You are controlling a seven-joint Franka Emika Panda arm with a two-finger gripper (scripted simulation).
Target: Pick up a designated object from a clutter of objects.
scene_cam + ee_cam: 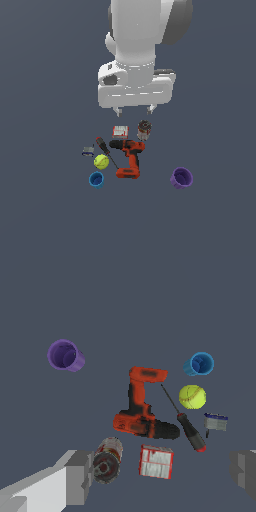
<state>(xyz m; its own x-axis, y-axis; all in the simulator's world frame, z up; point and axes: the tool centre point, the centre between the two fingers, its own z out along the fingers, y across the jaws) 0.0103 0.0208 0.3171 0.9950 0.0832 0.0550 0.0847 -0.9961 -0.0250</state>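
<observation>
- Check the gripper [134, 110] first: its fingers are spread wide and hold nothing. In the exterior view it hangs above the far edge of the clutter, clear of every item.
- Locate the can [144, 130]. It sits on the table just below the gripper, under the finger on the exterior view's right. In the wrist view the can [107, 460] appears right beside one finger [75, 476], not centred between the two.
- Note the offset: this is the relation the coming move turns on. Judged from both views, you need a short sideways shift toward the can before descending, so that it falls between the fingers.
- Note the can's long axis. In the wrist view its dark end faces the camera at a tilt; whether it stands fully upright cannot be told.
- Mind the neighbours. The box [120, 132] lies just beside the can, on the exterior view's left. The drill [129, 156] lies just in front of both.
- Further out: the screwdriver [105, 149] lies against the drill, the ball [101, 161] near its tip, the grey piece [88, 150] beyond, and the blue cup [96, 179] in front of the ball. The purple cup [181, 177] is well apart.
- Count: one can, one box, one drill, one screwdriver, one ball, one grey piece, two cups.
</observation>
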